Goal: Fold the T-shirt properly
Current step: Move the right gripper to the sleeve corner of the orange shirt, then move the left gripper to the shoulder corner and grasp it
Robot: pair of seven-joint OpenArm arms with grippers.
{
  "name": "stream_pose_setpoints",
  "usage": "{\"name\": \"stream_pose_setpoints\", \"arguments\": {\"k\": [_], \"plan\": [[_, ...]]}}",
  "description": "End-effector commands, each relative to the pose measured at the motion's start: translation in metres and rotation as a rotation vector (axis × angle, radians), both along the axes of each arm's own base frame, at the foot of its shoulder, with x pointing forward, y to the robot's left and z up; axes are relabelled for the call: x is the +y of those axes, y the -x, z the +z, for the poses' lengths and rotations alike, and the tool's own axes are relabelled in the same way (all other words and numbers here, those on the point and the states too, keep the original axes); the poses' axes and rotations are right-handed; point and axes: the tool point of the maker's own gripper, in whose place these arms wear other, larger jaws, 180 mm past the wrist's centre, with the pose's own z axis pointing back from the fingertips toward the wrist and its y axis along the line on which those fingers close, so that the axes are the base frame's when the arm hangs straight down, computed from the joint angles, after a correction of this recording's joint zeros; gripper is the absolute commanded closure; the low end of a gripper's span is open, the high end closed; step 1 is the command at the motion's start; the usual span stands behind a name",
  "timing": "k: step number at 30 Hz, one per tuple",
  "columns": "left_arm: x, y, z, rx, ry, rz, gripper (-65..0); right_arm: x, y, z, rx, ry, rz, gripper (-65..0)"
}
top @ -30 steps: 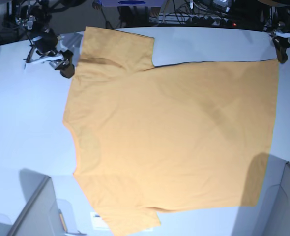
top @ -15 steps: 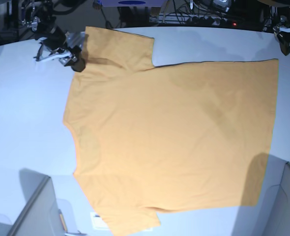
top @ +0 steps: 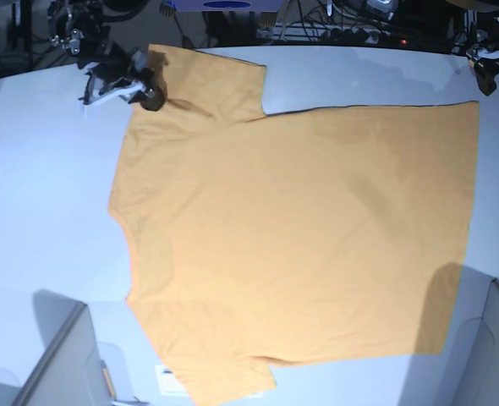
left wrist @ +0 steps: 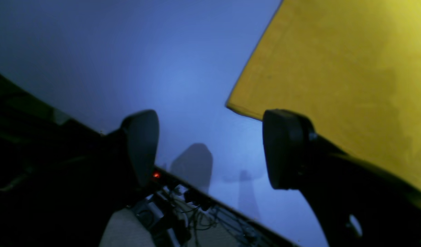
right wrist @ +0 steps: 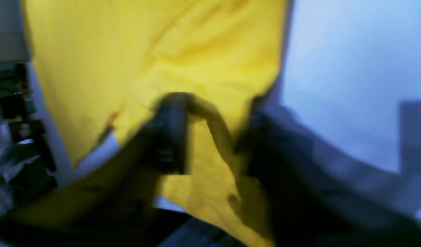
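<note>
The right gripper (top: 150,96) has moved from beside the sleeve onto it and is now closing on a fold of the T-shirt (top: 300,237), which lies flat on the table (top: 38,194). The left gripper (left wrist: 210,147) hangs open just beside the hem corner.

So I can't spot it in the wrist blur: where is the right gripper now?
In the base view the right gripper is at the upper left, at the shoulder edge of the T-shirt by its far sleeve; the right wrist view shows cloth between its fingers.
</note>
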Motion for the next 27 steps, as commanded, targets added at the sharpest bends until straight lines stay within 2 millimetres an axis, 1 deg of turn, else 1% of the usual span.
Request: {"name": "stream_pose_setpoints", "arguments": {"k": [1, 7, 8, 10, 13, 15, 19, 22, 25, 27], "plan": [[0.008, -0.004, 0.01, -0.03, -0.025, 0.001, -45.6, 0.0, 0.001, 0.002, -0.002, 0.003, 0.007, 0.0], [0.009, 0.001, -0.011, -0.017, 0.031, 0.038, -45.6, -0.002, -0.004, 0.003, -0.012, 0.005, 0.004, 0.0], [0.008, -0.004, -0.011, -0.032, 0.036, 0.042, -45.6, -0.001, -0.004, 0.003, -0.012, 0.005, 0.006, 0.0], [0.008, -0.006, -0.018, -0.037, 0.059, 0.058, -45.6, 0.0, -0.004, 0.004, -0.013, 0.003, 0.008, 0.0], [0.002, -0.011, -0.036, 0.0, 0.133, 0.065, -45.6, 0.001, -0.004, 0.003, -0.011, 0.002, 0.008, 0.0], [-0.003, -0.016, -0.044, 0.021, 0.171, 0.061, -45.6, 0.001, -0.004, 0.003, -0.011, 0.002, 0.008, 0.0], [-0.006, -0.029, -0.044, -0.001, 0.182, 0.053, -45.6, 0.001, -0.004, 0.004, -0.013, 0.001, 0.008, 0.0], [-0.008, -0.033, -0.046, -0.007, 0.19, 0.055, -45.6, 0.001, -0.004, 0.004, -0.013, 0.001, 0.008, 0.0], [-0.021, -0.043, -0.059, 0.005, 0.233, 0.026, -45.6, 0.001, -0.004, 0.004, -0.013, 0.001, 0.008, 0.0], [-0.026, -0.042, -0.067, 0.015, 0.258, 0.026, -45.6, 0.001, -0.004, 0.004, -0.013, 0.0, 0.008, 0.0]]}}
